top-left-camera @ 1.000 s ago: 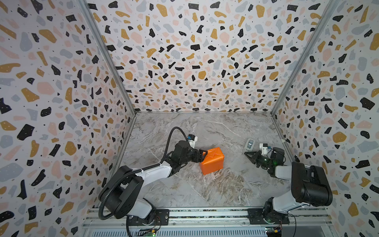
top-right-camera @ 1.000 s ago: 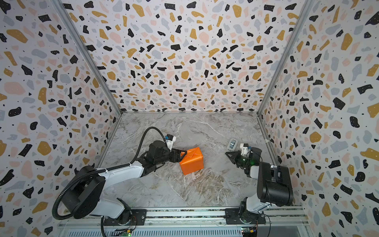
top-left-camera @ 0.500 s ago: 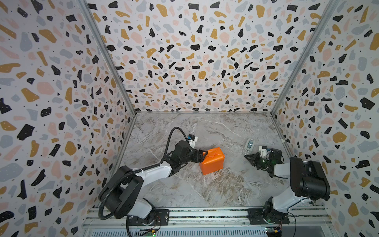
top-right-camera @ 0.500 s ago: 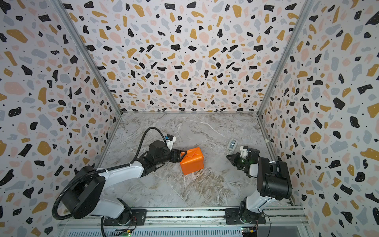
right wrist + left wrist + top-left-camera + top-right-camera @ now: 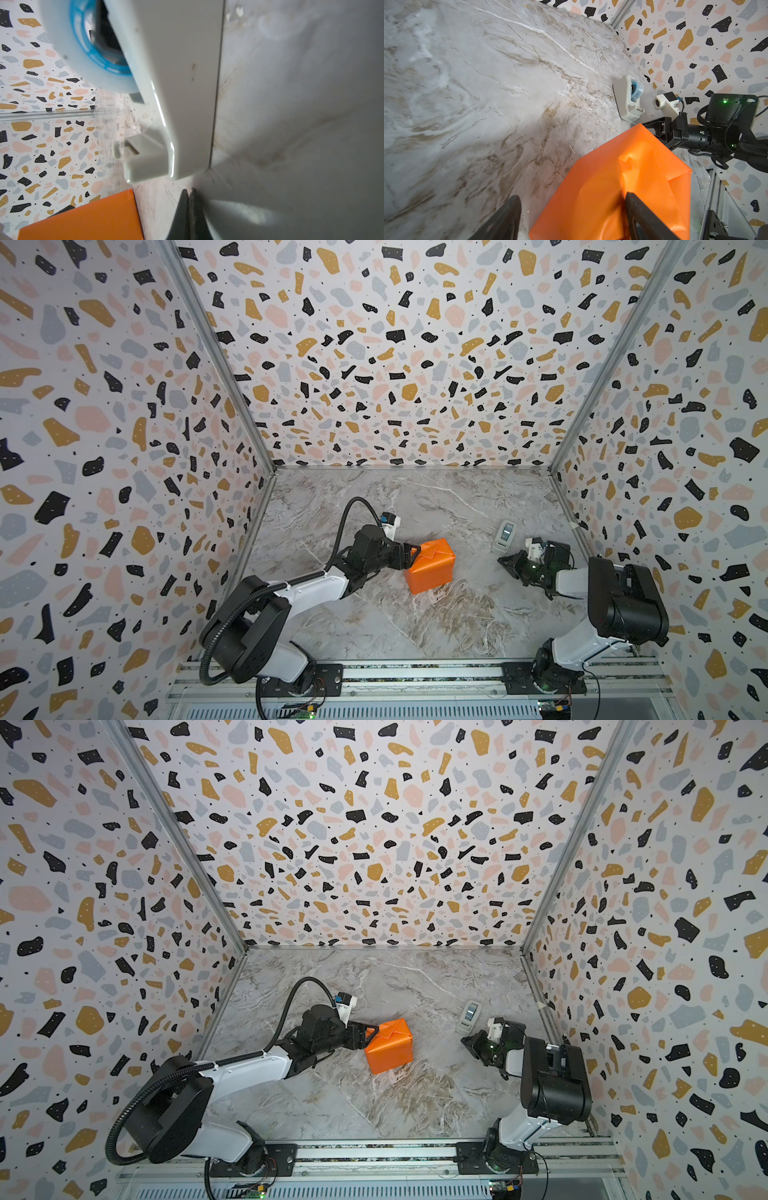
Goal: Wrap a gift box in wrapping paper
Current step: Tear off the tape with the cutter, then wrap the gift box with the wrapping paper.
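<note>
**Bimanual cell, both top views and both wrist views.** The wrapping paper [image 5: 430, 568] [image 5: 390, 1048], orange face outward, encloses the gift box completely. The box is hidden, and only the paper's folded seams show on the parcel's upper face. The parcel rests on the marble table [image 5: 415, 497] [image 5: 374, 977], just below the centre of the frame in both top views.

**Left arm.** It reaches in from the lower left. The left gripper [image 5: 412, 559] [image 5: 371, 1038] meets the parcel's left corner with its jaws spread wide. In the left wrist view [image 5: 575, 218], one finger [image 5: 643, 218] lies over the paper near a crumpled fold. The other finger [image 5: 506, 220] stands over bare table, with marble visible between it and the parcel. The claw clamps nothing.

**Right arm.** It stands at the right of the frame, well apart from the parcel. The right gripper [image 5: 503, 562] [image 5: 466, 1041] is fully closed, its fingertips pressed together in the right wrist view [image 5: 189, 199]. Whether anything thin is pinched between them cannot be told.

**Other items.** A white tape dispenser [image 5: 504, 536] [image 5: 468, 1016] [image 5: 628, 99] [image 5: 182, 83] holding a blue-cored roll sits just above the right gripper, near the right wall. An orange edge of the parcel appears at the lower left of the right wrist view [image 5: 83, 222].
</note>
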Robot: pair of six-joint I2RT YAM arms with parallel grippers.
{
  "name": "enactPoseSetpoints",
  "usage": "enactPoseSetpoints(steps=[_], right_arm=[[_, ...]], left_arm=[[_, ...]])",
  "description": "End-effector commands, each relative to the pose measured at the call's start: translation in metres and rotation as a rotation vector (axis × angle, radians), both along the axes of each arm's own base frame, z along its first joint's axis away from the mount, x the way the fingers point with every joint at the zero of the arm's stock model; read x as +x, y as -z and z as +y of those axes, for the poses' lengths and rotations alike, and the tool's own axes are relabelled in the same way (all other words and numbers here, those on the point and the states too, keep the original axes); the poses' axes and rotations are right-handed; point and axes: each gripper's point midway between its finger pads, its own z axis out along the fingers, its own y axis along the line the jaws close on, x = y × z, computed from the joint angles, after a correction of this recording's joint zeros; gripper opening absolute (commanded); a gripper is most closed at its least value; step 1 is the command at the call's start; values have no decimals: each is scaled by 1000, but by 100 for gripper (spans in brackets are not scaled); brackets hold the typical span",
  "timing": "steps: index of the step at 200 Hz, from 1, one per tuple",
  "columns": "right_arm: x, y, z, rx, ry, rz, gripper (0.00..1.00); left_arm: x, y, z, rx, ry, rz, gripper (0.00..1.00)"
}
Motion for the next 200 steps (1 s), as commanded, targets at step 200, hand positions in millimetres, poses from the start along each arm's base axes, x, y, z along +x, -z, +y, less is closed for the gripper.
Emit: enactPoseSetpoints(steps=[200], right_arm=[[-85,-197,238,44,-862,-371,0]], left_arm=[[-27,47,16,182,30,110,78]])
